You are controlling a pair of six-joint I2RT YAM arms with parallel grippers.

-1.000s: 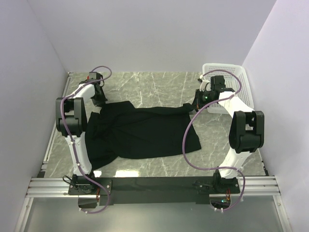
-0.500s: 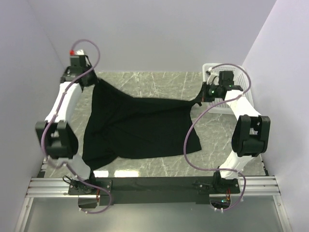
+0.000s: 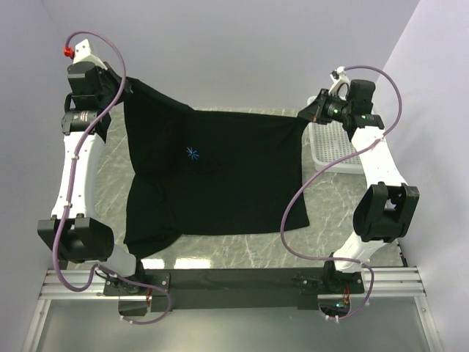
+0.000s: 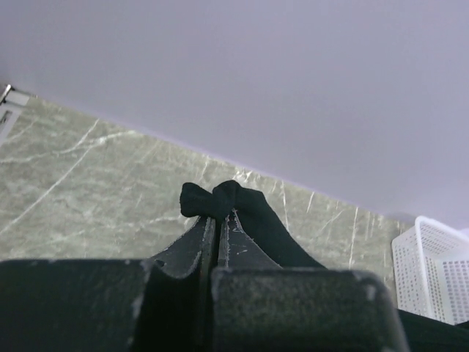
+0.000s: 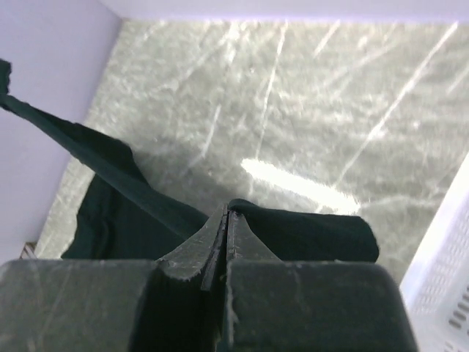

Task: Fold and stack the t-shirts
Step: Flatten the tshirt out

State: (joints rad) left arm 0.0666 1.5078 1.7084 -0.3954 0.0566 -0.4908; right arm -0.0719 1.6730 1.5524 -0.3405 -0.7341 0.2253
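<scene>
A black t-shirt point(image 3: 220, 169) with a small light-blue starburst logo point(image 3: 192, 153) hangs stretched between both raised arms, its lower part draped on the marble table point(image 3: 337, 213). My left gripper point(image 3: 123, 89) is shut on the shirt's upper left corner; in the left wrist view a knot of black cloth point(image 4: 220, 199) bulges from the tips of the left gripper point(image 4: 218, 214). My right gripper point(image 3: 308, 114) is shut on the upper right corner. The right wrist view has black cloth point(image 5: 308, 231) pinched at the tips of the right gripper point(image 5: 228, 214).
A white perforated basket point(image 3: 326, 147) stands at the back right of the table, partly behind the right arm, and shows at the edge of the wrist views point(image 4: 432, 268) point(image 5: 440, 279). Purple walls close in the back and both sides.
Both arms have risen and spread apart, lifting the shirt's far edge off the table. The shirt went from lying bunched to hanging spread, and the logo now shows.
</scene>
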